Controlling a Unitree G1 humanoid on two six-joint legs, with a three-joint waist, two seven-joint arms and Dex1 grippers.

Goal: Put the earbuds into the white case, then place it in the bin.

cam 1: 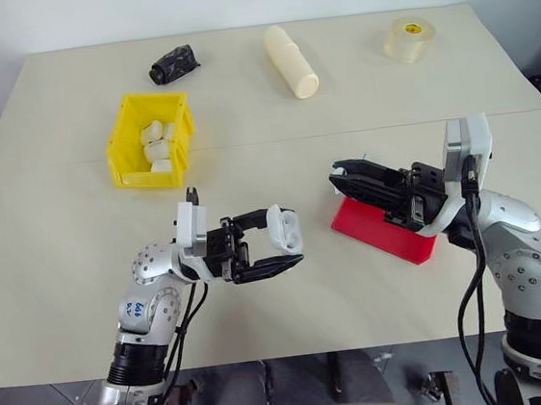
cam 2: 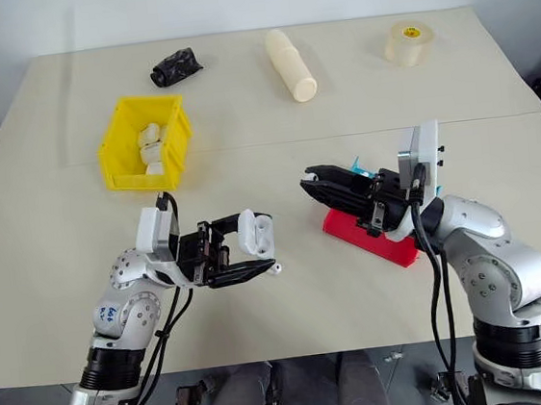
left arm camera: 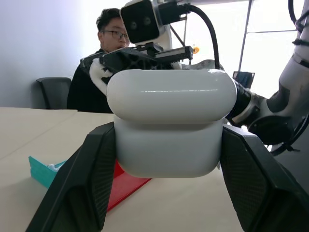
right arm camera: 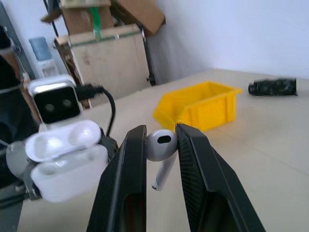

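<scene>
Over the beige bench (cam 1: 289,288), the left claw (cam 1: 274,252) grips the open rounded white plastic case (cam 1: 284,229); the right claw (right arm camera: 161,145) pinches a glossy white earbud (right arm camera: 161,145), not yet inserted; the yellow plastic bin (cam 1: 127,140) waits.

red tray (cam 1: 390,233): partly hidden behind right gripper (cam 1: 337,172)
bin (cam 1: 125,155) contents: white pieces, too small to identify

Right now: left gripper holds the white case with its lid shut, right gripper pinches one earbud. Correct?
Not quite: the lid is open. The right wrist view shows the white case hinged open with empty wells, clamped in the left gripper. The rest stands: the right gripper pinches one earbud.
</scene>
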